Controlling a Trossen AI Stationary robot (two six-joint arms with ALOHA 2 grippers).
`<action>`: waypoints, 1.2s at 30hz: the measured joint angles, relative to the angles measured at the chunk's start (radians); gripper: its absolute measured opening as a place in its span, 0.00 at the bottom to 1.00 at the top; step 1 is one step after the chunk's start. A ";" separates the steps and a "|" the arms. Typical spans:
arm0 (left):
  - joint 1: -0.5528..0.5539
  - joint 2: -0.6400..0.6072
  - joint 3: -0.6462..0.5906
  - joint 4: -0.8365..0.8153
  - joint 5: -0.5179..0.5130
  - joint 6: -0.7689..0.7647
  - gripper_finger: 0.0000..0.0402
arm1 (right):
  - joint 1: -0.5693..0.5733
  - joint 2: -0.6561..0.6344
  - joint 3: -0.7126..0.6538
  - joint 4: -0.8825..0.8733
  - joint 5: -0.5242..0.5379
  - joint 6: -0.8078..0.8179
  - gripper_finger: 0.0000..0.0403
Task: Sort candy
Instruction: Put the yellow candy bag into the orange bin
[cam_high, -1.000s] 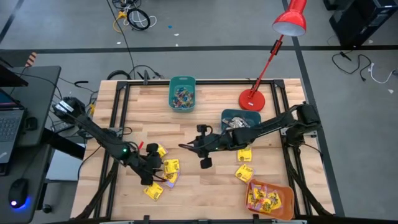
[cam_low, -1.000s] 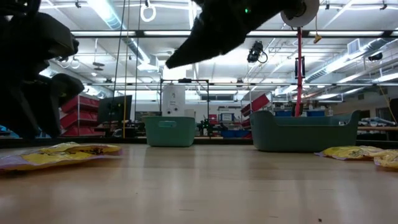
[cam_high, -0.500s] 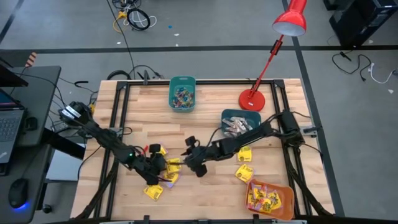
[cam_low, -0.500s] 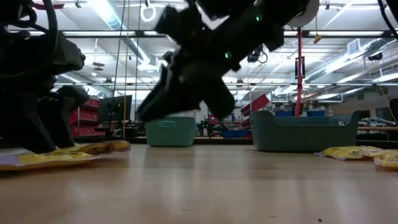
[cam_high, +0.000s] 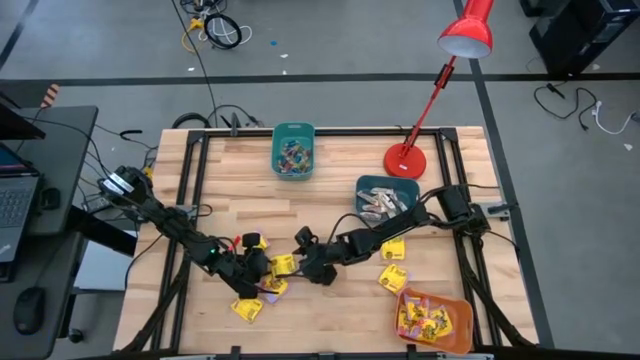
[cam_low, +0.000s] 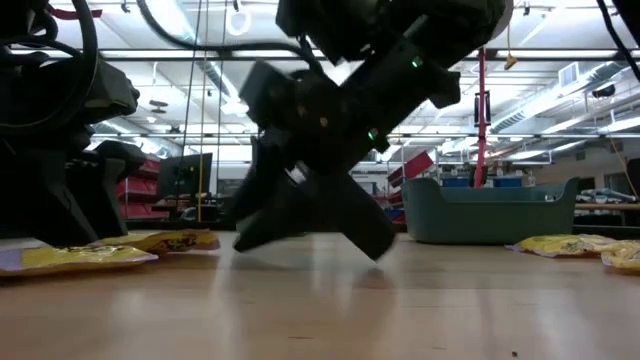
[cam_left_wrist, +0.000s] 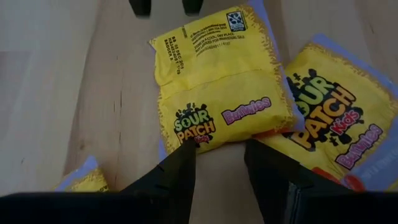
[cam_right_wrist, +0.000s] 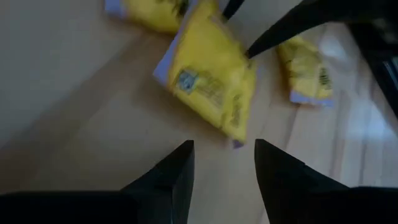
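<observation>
My right gripper (cam_high: 300, 262) hangs low over the table (cam_high: 330, 190) with its fingers (cam_right_wrist: 176, 176) spread and empty, just short of a yellow candy packet (cam_right_wrist: 211, 87). My left gripper (cam_high: 254, 270) sits in the cluster of yellow packets (cam_high: 262, 280) near the front left, fingers (cam_left_wrist: 180, 174) parted, holding nothing, tips at the edge of that same packet

Candy packets (cam_high: 262, 278) cluster near table (cam_high: 330, 190) front-left; two bins (cam_high: 293, 150) toward the back edge, a third bin (cam_high: 433, 320) at front-right corner.
</observation>
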 joint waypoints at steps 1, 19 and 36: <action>0.000 0.000 0.000 0.002 -0.001 0.000 0.37 | 0.000 0.002 0.000 -0.005 0.003 -0.018 0.38; 0.004 0.072 0.001 0.133 -0.019 0.004 0.37 | 0.004 0.001 0.000 0.066 -0.023 -0.137 0.38; 0.009 0.090 -0.001 0.183 -0.008 0.041 0.37 | 0.014 0.000 -0.001 -0.002 -0.081 -0.152 0.27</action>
